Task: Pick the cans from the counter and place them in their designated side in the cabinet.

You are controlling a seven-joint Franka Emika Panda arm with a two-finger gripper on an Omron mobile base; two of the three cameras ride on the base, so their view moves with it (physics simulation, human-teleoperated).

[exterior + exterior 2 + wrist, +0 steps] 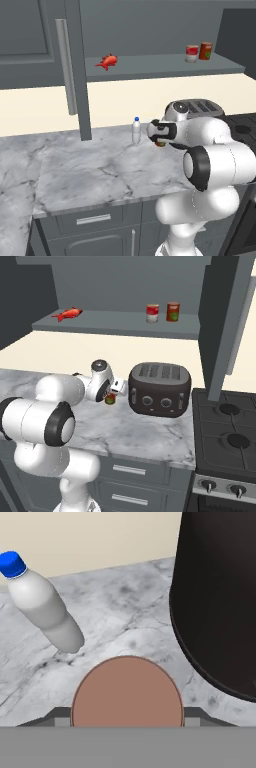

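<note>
Gripper point(112, 398) is down at the worktop point(90, 175) around a dark red can point(110, 399) beside the toaster point(160, 389); can't tell if clamped. Two cans, cream-white point(152, 313) and orange-red point(173, 311), stand on the cabinet shelf point(120, 323)'s right side, so this looks like the last one.

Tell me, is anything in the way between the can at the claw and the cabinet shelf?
Nothing visible blocks it. The can sits at the claw, with the toaster close beside it, not above it. The way up to the shelf looks open, and the cabinet door is swung aside.
</note>
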